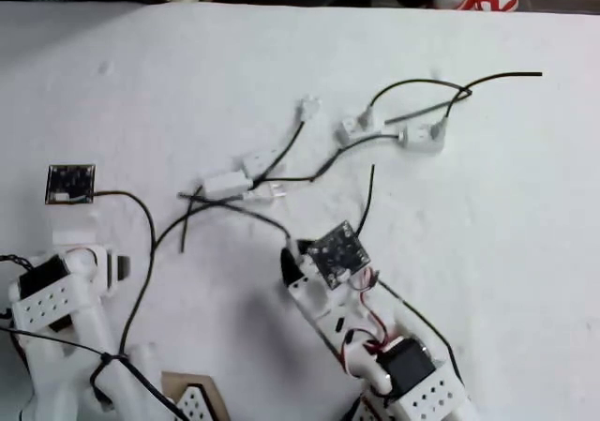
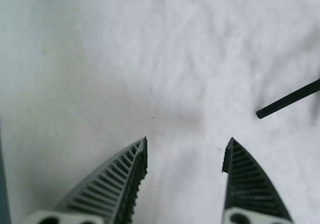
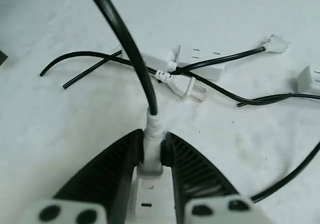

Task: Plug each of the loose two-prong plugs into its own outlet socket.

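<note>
My right gripper [image 3: 151,134] is shut on a white two-prong plug [image 3: 150,151] with a black cord [image 3: 125,39]; a white outlet block [image 3: 145,189] sits directly under it between the fingers. In the high view this gripper [image 1: 293,260] is at the table's middle front. A loose white plug [image 3: 187,88] with bare prongs lies just beyond, next to two white outlet blocks [image 3: 200,59]. My left gripper [image 2: 185,146] stands open over bare white cloth, with a black cord end [image 2: 287,100] off to one side.
Farther back lie another plug [image 1: 307,109], an outlet block [image 1: 352,127] and a plug-and-block pair [image 1: 422,135], joined by looping black cords [image 1: 422,85]. A white cloth [image 1: 506,252] covers the table. The left arm [image 1: 56,299] stands at the front left.
</note>
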